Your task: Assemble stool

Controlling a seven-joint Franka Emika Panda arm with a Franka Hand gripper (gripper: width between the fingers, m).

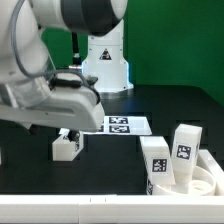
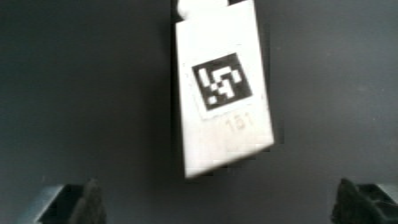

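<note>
Lying between the open claw (image 2: 214, 205) fingers, one tagged leg (image 2: 228, 90), with bare worktop (image 2: 71, 100) on both sides. Crowding the exterior view's right: upright legs (image 1: 170, 158) on the seat (image 1: 205, 180).

Robotics laboratory test cell. A glossy white robot arm (image 1: 50, 60) works over a matte black table (image 1: 150, 105) backed by a plain green screen (image 1: 170, 40), with the arm's own white base (image 1: 105, 62) standing at the rear. Black-and-white square tags on the flat marker board (image 1: 122, 125) and on the white stool parts (image 1: 175, 155) indicate camera-based tracking
</note>
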